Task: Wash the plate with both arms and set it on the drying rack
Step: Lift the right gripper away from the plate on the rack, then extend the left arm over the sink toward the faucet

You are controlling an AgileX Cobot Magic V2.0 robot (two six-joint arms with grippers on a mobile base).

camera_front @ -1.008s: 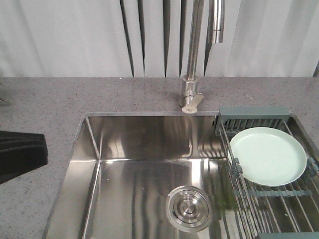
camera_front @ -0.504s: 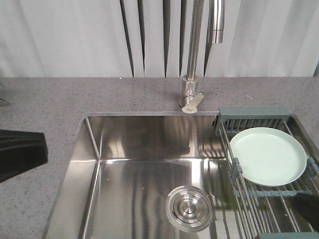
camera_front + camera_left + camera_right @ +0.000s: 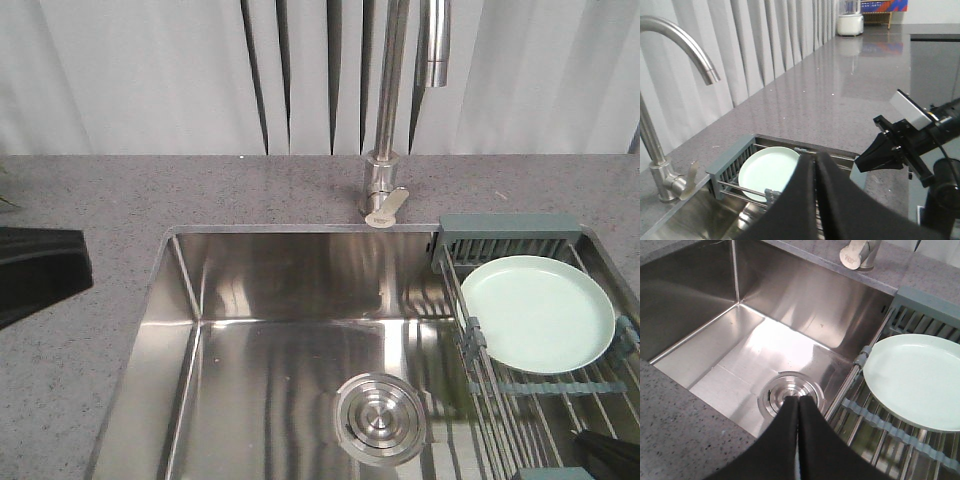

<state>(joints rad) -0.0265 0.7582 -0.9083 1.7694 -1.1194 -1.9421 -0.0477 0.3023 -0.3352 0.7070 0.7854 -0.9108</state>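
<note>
Black and pressed together, the 2 fingers of the right tool (image 3: 798,412) meet along a single seam and hold nothing; they hang above the sink's near edge, with the round steel drain (image 3: 791,394) just past their tips. The plate (image 3: 915,381) lies beyond that tool and slightly to its left, apart from it, flat on the wires of the drying rack (image 3: 875,421) that spans the sink's right side. The left tool (image 3: 816,172) is likewise closed and empty, well short of the plate (image 3: 769,172), which sits beyond it in the rack by the slotted grey compartment (image 3: 731,166). Since 0.5 s ago the left arm (image 3: 40,270) has moved slightly over the grey worktop (image 3: 120,200), and the right arm (image 3: 610,455) has dropped toward the frame's lower right corner. The plate has not shifted. Farthest back stands the faucet (image 3: 390,110).
</note>
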